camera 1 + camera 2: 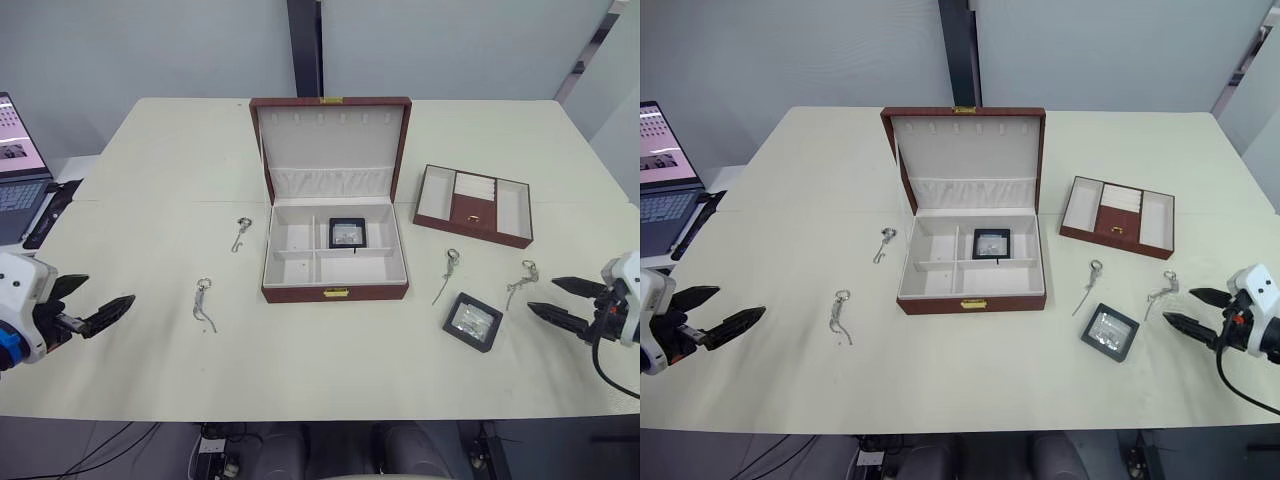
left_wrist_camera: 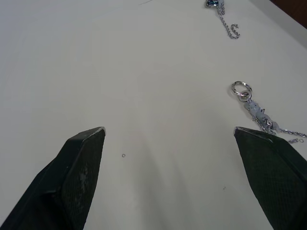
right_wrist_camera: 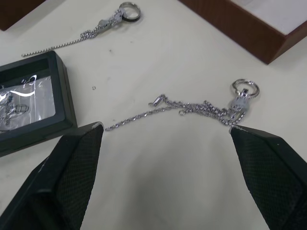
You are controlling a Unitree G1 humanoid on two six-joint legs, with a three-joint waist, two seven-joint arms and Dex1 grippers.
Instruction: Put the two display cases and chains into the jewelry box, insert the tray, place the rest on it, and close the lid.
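The jewelry box (image 1: 335,291) stands open mid-table with its lid (image 1: 330,135) upright. One display case (image 1: 347,232) lies in its back right compartment. The other display case (image 1: 472,321) rests on the table to the right. Several chains lie loose: two left of the box (image 1: 241,233) (image 1: 203,303), two right of it (image 1: 447,272) (image 1: 521,280). The tray (image 1: 474,218) sits right of the box. My left gripper (image 1: 108,290) is open near the left edge, short of a chain (image 2: 259,117). My right gripper (image 1: 541,294) is open, empty, facing a chain (image 3: 192,106).
A laptop (image 1: 15,170) sits off the table's far left corner, with a dark flat object (image 1: 50,212) beside it. Bare tabletop runs along the front edge between my grippers.
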